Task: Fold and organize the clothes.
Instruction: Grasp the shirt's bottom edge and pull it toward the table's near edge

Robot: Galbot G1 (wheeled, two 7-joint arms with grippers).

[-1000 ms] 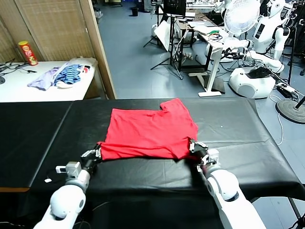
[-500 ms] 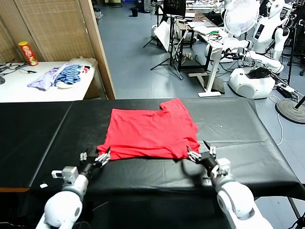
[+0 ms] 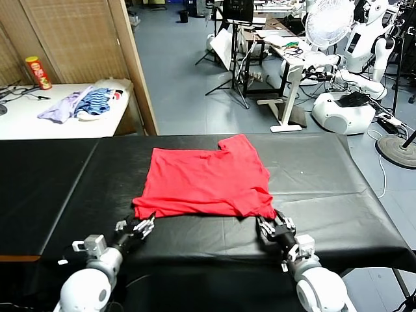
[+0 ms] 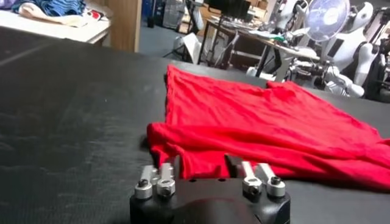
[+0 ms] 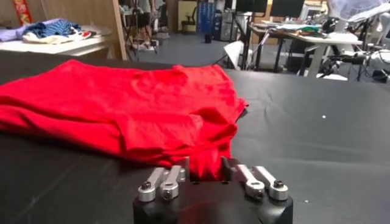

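1. Our right gripper (image 3: 269,225) sits at the near right corner of the shirt (image 3: 205,182); in the right wrist view the fingers (image 5: 183,172) are pinched together with red cloth between them, so it is holding the shirt's near edge.
2. Our left gripper (image 3: 140,227) is low on the table (image 3: 52,188), at the shirt's near left corner.
3. In the left wrist view the left fingers (image 4: 248,173) are narrowed, with the red hem between them; we cannot tell if any cloth is caught.
4. Shirt is red, lying flat and partly folded in the middle of the black table, one sleeve sticking out at the far right.
5. Its near edge is doubled over, with a thicker fold at the left corner.
6. Both forearms come in from the near table edge, left on the left, right on the right.
7. Beyond the table on the far left is a white side table (image 3: 39,123) with a heap of lilac and striped clothes (image 3: 81,103) and a red can (image 3: 38,71).
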